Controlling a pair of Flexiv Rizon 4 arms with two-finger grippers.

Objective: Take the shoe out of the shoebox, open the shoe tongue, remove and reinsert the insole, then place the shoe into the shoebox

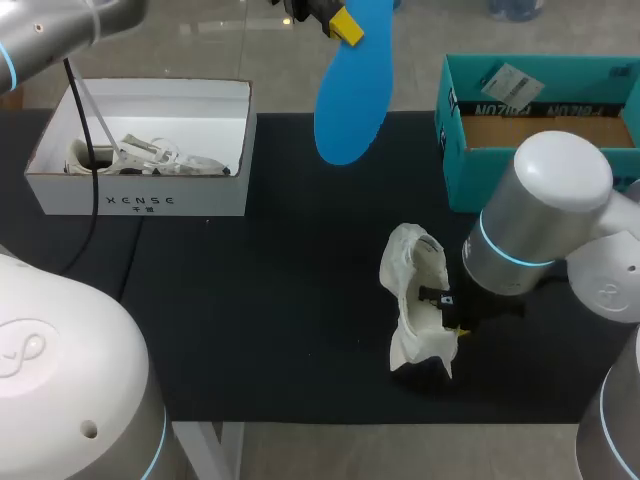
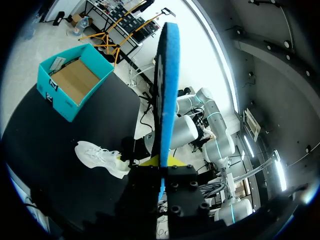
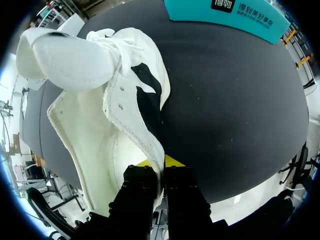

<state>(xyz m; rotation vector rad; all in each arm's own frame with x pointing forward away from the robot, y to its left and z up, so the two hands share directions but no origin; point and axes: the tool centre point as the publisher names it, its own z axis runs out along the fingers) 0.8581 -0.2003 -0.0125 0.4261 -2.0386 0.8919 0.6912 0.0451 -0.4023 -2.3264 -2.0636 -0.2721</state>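
Insole [image 1: 352, 95] held lengthwise out from left end effector [image 1: 345, 24], right end effector [image 3: 156, 166] clamping shoe [image 1: 413, 300]

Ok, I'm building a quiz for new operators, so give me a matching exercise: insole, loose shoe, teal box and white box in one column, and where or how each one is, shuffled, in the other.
1 blue insole
2 white shoe
3 teal box
4 white box

A pinched at its collar by the right claw
B far left, white laced thing inside
C held up above the table by the left claw
D far right, open, a tag inside

Pairs: 1-C, 2-A, 3-D, 4-B.
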